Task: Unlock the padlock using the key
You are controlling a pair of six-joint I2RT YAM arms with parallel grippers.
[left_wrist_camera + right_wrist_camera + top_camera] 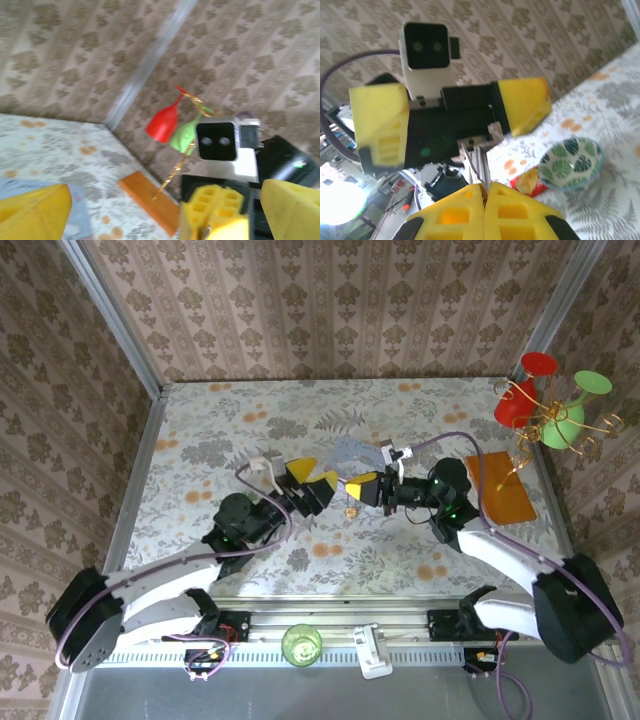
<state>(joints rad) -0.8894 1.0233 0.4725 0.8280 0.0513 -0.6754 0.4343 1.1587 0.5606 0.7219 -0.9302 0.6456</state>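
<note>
My right gripper (357, 484) (482, 187) is shut on the key (473, 161), whose thin silvery blade sticks out from between the yellow pads toward the left arm. The left gripper (316, 476) (160, 212) faces it, jaws wide open with nothing between them; its fingers (522, 102) frame the right wrist view. A tiny brass-gold padlock (352, 509) lies on the table just below the right gripper's tip. The left wrist view looks at the right gripper's shut pads (215, 210) from close up.
A pale blue tin (355, 452) lies behind the grippers. An orange board (500, 488) and a gold wire stand with red and green goblets (545, 405) sit at the right. A leaf-patterned bowl (570, 162) and a red packet (530, 181) stand on the table.
</note>
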